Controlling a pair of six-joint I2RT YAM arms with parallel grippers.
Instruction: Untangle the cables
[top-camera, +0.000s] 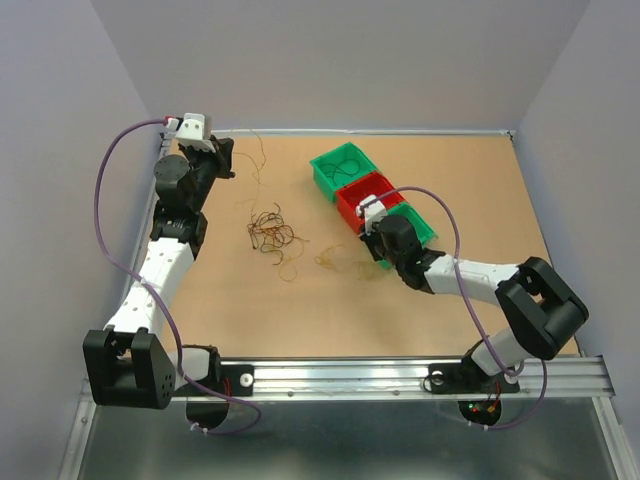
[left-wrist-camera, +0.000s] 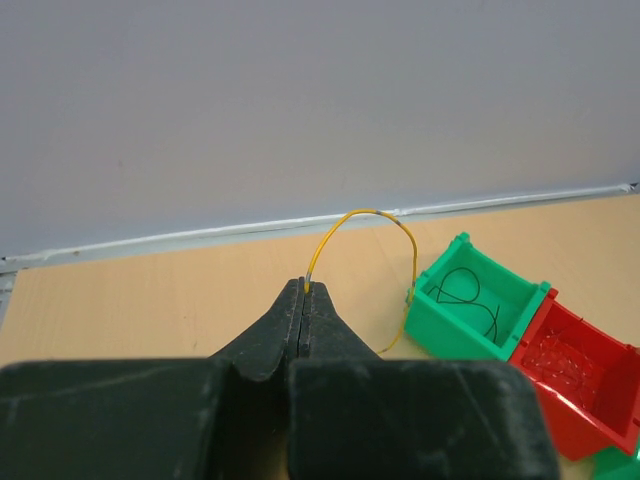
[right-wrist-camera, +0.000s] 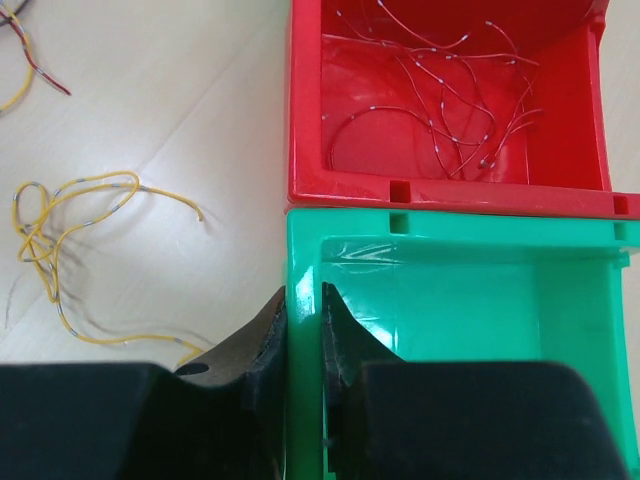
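Here we see the left gripper (left-wrist-camera: 305, 292) pinched tight on one yellow wire (left-wrist-camera: 365, 214), the right gripper (right-wrist-camera: 303, 300) clamped on the side wall of a green bin (right-wrist-camera: 460, 225), and the main tangle of cables (top-camera: 272, 235) lying on the table (top-camera: 470, 180) between them.

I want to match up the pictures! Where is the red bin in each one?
Top external: the red bin sits a little right of the middle, towards the back of the table.
Left wrist: at the bottom right, cut off by the edge.
Right wrist: across the top, right of the middle.
Shared landmark: the green bin touching its side nearer the arms' bases.
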